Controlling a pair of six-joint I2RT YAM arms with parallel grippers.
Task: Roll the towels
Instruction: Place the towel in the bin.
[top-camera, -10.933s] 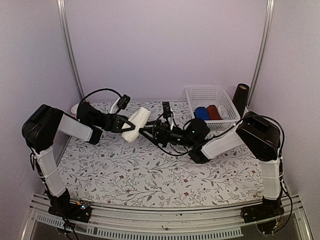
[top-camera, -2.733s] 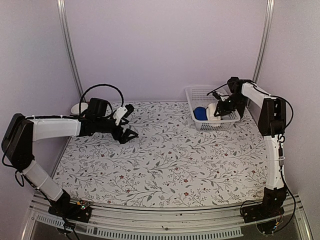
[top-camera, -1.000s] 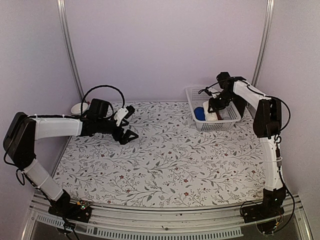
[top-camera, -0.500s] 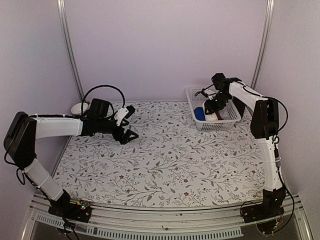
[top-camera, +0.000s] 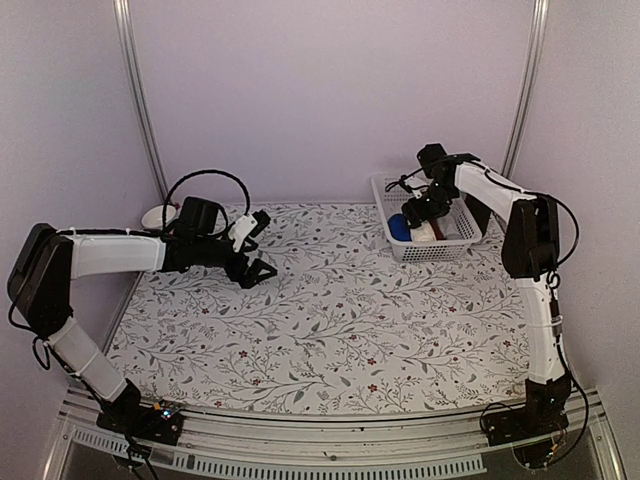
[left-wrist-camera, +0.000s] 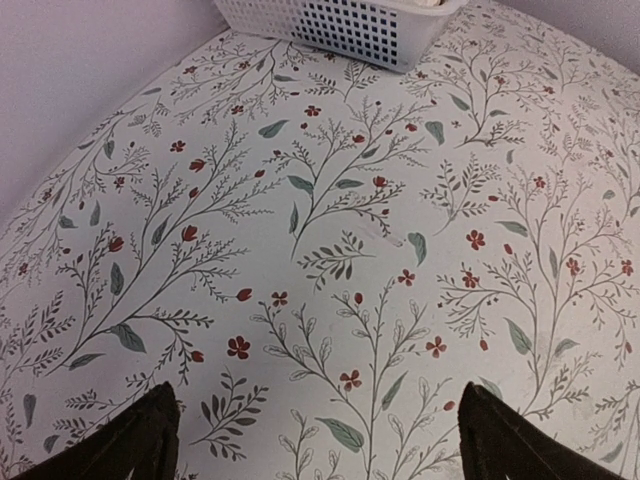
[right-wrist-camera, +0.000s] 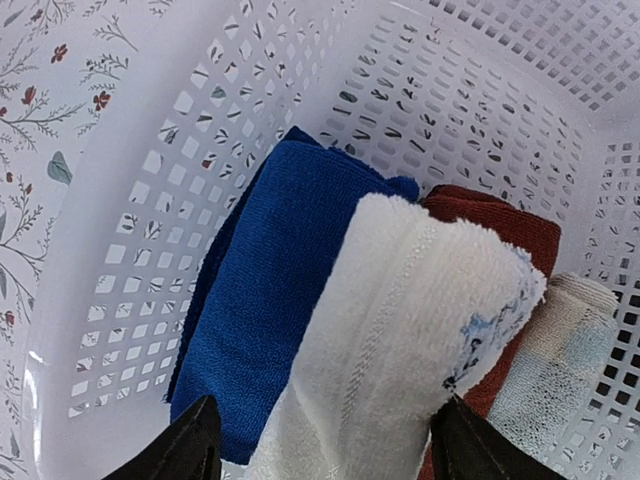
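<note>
Top view: since a second ago the right hand (top-camera: 415, 205) has stayed over the white basket (top-camera: 440, 252) at the far right while its jaws spread; the cream towel (top-camera: 424, 233), carried in rolled, now lies in the basket beside the blue towel (top-camera: 398, 228). Judgement: all four towels are rolled and stowed, so the task looks all but finished. The left hand (top-camera: 255, 270) hangs unmoved above the flowered surface (top-camera: 330, 330), mid-left, well apart from the basket. Left wrist view: both dark fingertips (left-wrist-camera: 130, 445) stand wide apart over bare cloth, nothing between them, so the hand is open and holds nothing. Right wrist view: the cream roll lies on top, overlapping the blue roll on its left and the dark red roll (right-wrist-camera: 500, 225) on its right; a pale fourth roll (right-wrist-camera: 555, 350) sits at the far right. The right fingers straddle the cream roll with the jaws parted; the grip reads as let go, though whether one pad brushes the pile I cannot tell at the frame edge.
</note>
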